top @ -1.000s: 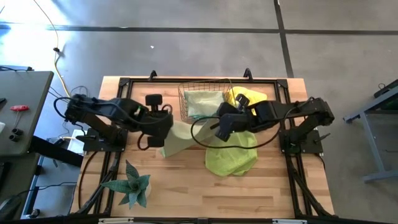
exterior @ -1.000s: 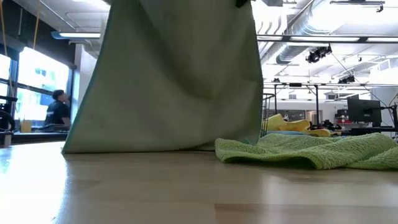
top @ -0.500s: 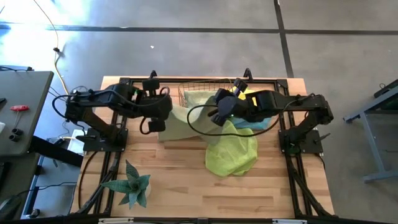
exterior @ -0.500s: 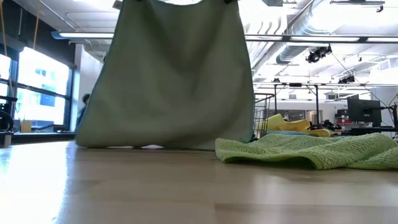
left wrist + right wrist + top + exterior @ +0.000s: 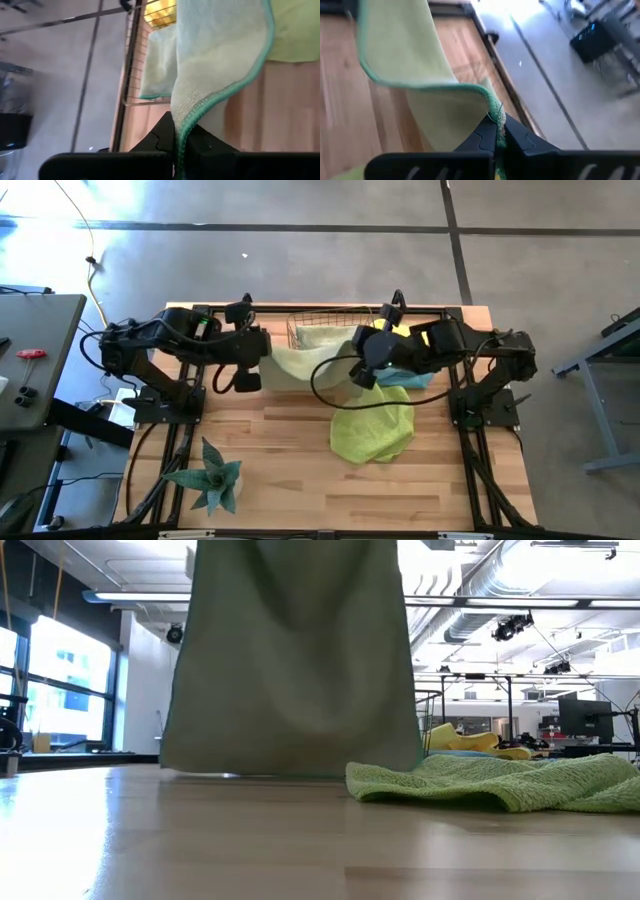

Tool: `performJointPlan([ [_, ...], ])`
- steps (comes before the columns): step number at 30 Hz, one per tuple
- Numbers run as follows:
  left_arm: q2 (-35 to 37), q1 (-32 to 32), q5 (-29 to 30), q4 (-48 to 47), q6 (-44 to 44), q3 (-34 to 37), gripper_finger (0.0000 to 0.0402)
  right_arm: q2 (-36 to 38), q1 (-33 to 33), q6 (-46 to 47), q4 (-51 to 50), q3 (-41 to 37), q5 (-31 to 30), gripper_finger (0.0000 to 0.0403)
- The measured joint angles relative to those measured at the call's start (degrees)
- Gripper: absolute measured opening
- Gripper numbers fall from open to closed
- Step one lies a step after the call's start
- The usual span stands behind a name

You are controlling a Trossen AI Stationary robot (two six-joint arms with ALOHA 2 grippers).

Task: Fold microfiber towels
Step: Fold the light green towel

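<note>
Pale green microfiber towel (image 5: 300, 365) hangs stretched between the two arms above the rear half of the wooden table (image 5: 300, 480), just in front of the copper wire basket (image 5: 300, 330).

Left gripper (image 5: 262, 355) is pinched tight on one top corner of it; the left wrist view shows the teal-stitched hem (image 5: 187, 127) caught between the closed fingers.

Right gripper (image 5: 352, 370) is likewise clamped on the other corner, the fabric edge (image 5: 496, 114) nipped at the fingertips.

Low view: the towel drapes as a broad curtain (image 5: 295, 660), its lower edge at or just above the tabletop; contact cannot be told.

Lime green towel (image 5: 372, 425) lies rumpled flat on the table, right of centre.

Yellow towel (image 5: 400, 335) and light blue towel (image 5: 405, 378) sit bunched beneath the right arm.

A further pale towel (image 5: 320, 340) rests inside the basket.

Spiky green plant (image 5: 212, 475) at front left.
</note>
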State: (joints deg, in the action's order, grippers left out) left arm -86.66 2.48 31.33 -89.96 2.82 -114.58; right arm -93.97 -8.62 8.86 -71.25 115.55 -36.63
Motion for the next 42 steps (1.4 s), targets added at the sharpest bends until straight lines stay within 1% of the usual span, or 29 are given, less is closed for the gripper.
performJointPlan([
  [4, 0.89, 0.0, -2.08, -0.08, 1.54, -0.22, 0.0, 0.0, 0.0, 4.52, -5.65, -0.08, -1.27, 0.0],
  [6, 1.15, 0.0, -2.88, -0.06, 1.95, -0.2, 0.0, 0.0, 0.0, 4.93, -6.2, -0.09, -2.53, 0.0],
  [9, 1.32, -0.02, -2.77, -0.06, 1.0, -0.2, 0.0, 0.0, 0.0, 4.31, -6.33, -0.09, -2.73, 0.0],
  [17, 1.25, -2.68, 1.58, -0.06, -3.05, -0.16, 0.0, 0.0, 3.83, 1.13, -5.61, -0.09, -7.26, 0.0],
  [23, 1.26, -3.22, 4.21, -0.06, -2.71, -0.16, 0.0, 0.0, 4.72, -1.81, -3.8, -0.09, -9.51, 0.0],
  [26, 1.55, -2.86, 3.01, -0.06, -0.41, -0.16, 0.0, 0.0, 4.07, -1.89, -3.91, -0.09, -9.7, 0.0],
  [28, 1.65, -2.33, -0.86, -0.06, 2.68, -0.16, 0.0, 0.0, 3.29, -0.51, -4.54, -0.09, -6.05, 0.0],
  [30, 1.65, -1.49, -6.71, 0.07, 6.53, 0.12, 0.0, 0.0, 2.42, 2.59, -6.21, -0.09, 0.43, 0.0],
  [31, 1.67, -0.83, -9.11, 0.25, 8.03, 0.89, 0.0, -0.06, 1.91, 4.65, -7.37, -0.11, 3.53, 0.0],
  [33, 1.76, 1.05, -11.69, 0.87, 10.89, 4.11, 0.0, -0.81, 0.58, 8.92, -10.47, -0.11, 7.82, 0.0],
  [36, 1.58, 4.62, -13.6, 4.13, 15.39, 11.87, 0.0, -2.59, -2.52, 13.6, -16.05, -0.15, 10.26, 0.0],
  [38, 1.54, 7.07, -14.97, 8.8, 18.12, 17.32, 0.0, -3.7, -5.08, 16.48, -18.39, -0.16, 11.17, 0.0],
  [42, 1.52, 11.94, -17.42, 20.13, 22.63, 25.1, 0.0, -5.36, -10.72, 20.56, -17.89, -0.17, 13.54, 0.0],
])
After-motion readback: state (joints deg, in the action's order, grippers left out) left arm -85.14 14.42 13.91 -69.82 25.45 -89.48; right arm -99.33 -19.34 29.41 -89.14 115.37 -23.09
